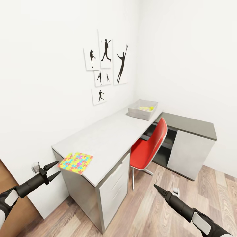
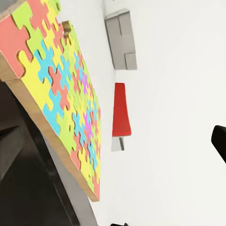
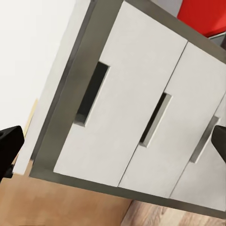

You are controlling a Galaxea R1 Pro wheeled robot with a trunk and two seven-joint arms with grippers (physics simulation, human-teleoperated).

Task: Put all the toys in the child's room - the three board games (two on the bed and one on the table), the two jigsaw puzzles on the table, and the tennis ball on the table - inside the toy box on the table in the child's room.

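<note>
Left gripper (image 1: 52, 170) sits low at the left of the head view, jaws spread apart, tips aimed straight at the jigsaw puzzle (image 1: 75, 162) — just beside it, nothing between them. That puzzle lies flat on the near corner of the table (image 1: 108, 138), one corner poking out over the front edge. In the left wrist view the puzzle (image 2: 61, 89) shows its thin wooden edge, so a slide-and-pinch at the overhang looks like the way in. Right gripper (image 1: 159, 191) hangs lower right over the floor, facing the drawers (image 3: 141, 117); its fingers look parted, and it's well apart from the puzzle. The left arm is clearly nearer. Bare desktop runs up and right to the toy box (image 1: 142, 110) at the far end, with the tennis ball (image 1: 151, 107) already inside — open room to carry, with the red chair (image 1: 149, 146) tucked in below the edge.
</note>
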